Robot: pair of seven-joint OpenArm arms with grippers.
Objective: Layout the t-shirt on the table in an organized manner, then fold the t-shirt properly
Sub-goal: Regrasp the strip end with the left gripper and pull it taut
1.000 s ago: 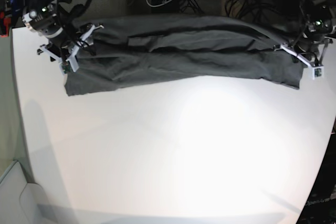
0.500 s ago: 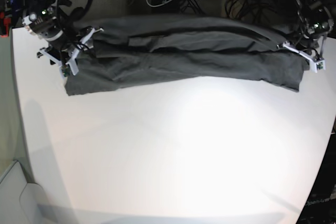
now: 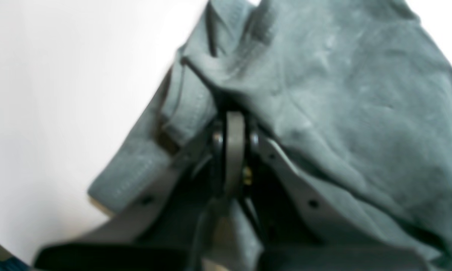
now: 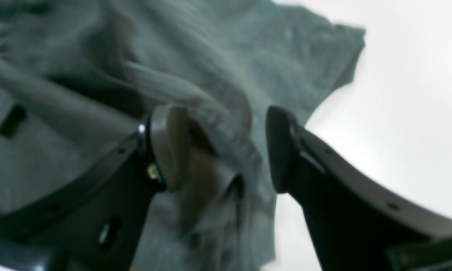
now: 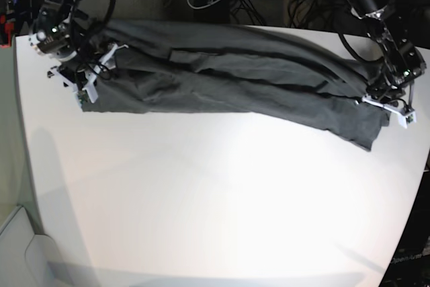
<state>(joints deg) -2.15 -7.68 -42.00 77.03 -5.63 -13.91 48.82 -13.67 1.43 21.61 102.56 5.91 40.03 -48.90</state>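
While I watch from the base view, the t-shirt (image 5: 228,75) lies as a long, rumpled dark grey band across the far side of the smooth white table (image 5: 215,199), creased lengthwise into ridges. My left gripper (image 3: 229,124) has its fingers pressed tight together, pinching a stitched hem of soft cotton at one end. My right gripper (image 4: 222,146) stands with its curved dark fingers (image 4: 165,146) wide apart, a thick roll of bunched cloth running between them; I cannot tell whether they grip it.
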